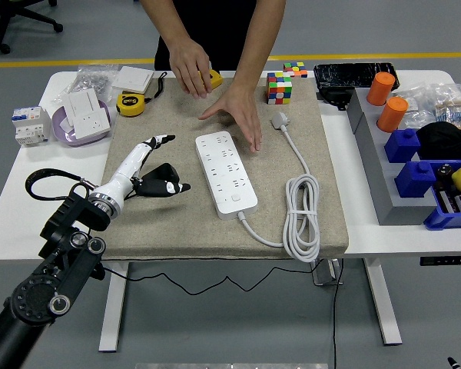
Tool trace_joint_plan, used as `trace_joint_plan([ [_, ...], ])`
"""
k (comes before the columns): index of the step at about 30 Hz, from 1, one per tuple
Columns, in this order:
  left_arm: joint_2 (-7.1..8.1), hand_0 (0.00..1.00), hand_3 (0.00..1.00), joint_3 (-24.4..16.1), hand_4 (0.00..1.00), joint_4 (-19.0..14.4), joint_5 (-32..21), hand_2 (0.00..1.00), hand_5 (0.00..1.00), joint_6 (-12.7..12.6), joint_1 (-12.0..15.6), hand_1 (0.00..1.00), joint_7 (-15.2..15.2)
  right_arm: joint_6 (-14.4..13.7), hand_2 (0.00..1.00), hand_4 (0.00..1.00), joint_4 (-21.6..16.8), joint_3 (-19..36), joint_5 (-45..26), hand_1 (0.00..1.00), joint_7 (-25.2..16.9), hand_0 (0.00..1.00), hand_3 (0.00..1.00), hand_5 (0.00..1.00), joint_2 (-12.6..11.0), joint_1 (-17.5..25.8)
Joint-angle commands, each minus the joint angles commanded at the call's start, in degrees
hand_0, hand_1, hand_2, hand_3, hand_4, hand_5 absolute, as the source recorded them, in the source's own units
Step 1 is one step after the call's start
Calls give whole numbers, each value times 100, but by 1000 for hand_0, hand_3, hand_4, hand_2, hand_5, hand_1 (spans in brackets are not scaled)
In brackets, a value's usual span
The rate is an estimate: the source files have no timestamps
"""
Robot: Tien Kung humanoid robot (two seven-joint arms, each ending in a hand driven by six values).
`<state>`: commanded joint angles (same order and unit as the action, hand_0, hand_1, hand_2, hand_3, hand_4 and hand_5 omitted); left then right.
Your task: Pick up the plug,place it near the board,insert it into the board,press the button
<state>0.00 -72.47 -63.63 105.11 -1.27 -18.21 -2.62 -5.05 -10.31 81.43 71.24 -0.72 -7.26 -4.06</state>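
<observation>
Left hand [155,173]: we record it above the beige mat [161,231], fingers loosely spread and holding nothing; its black arm [50,277] runs back toward the lower left corner. Right hand: we find none in view.

Board [226,173]: a white power strip lying flat on the mat, just to the right of the hand, apart from it. We note a button [236,198] near its nearer end.

Cable [301,219]: white, leaving the board's near end, coiled in long loops farther right of the hand, on the mat.

Plug [280,120]: white, at the cable's free end, lying on the mat well apart from the hand, to its right and farther from the robot, beyond the board. Nothing holds it.

Person at the far side: one hand [238,115] rests open, palm down, on the mat, its fingertips at the board's far right corner; the other hand [190,71] covers a yellow object [213,78] at the mat's far edge.

Other items on the surface [15,223]: yellow tape measure [130,104] beyond the hand; colour cube [279,87] near the plug; white sockets and a breaker [31,124] to the hand's far left; two orange cylinders [388,100] and blue bins [422,165] far to the right.
</observation>
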Motion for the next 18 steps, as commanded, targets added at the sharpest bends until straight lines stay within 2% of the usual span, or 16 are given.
trace_joint_plan([
  [5, 0, 939, 854, 82, 998, 334, 146, 901, 78, -308, -79, 958, 110, 1, 728, 998, 0, -7, -8, 745, -2, 750, 781, 911, 5, -8],
  [6, 0, 830, 762, 79, 998, 411, 187, 776, 85, -381, -95, 839, 135, 1, 726, 998, 0, -3, -5, 744, -1, 749, 781, 910, 5, -6],
  [11, 0, 830, 762, 62, 998, 753, 333, 776, 85, -768, -167, 839, 243, -5, 726, 998, 0, 48, 42, 744, 9, 749, 781, 910, -1, 7],
  [12, 0, 729, 598, 78, 998, 814, 344, 655, 95, -871, -177, 746, 266, -5, 727, 998, 0, 51, 45, 745, 9, 749, 781, 910, -2, 7],
  [17, 0, 729, 598, 141, 998, 1139, 450, 655, 95, -1249, -249, 746, 412, -1, 727, 998, 0, 17, 12, 745, 3, 749, 781, 910, 3, -16],
  [18, 0, 591, 451, 146, 998, 1174, 458, 458, 97, -1307, -255, 576, 440, -1, 727, 998, 0, 9, 6, 745, 1, 749, 781, 909, 3, -22],
])
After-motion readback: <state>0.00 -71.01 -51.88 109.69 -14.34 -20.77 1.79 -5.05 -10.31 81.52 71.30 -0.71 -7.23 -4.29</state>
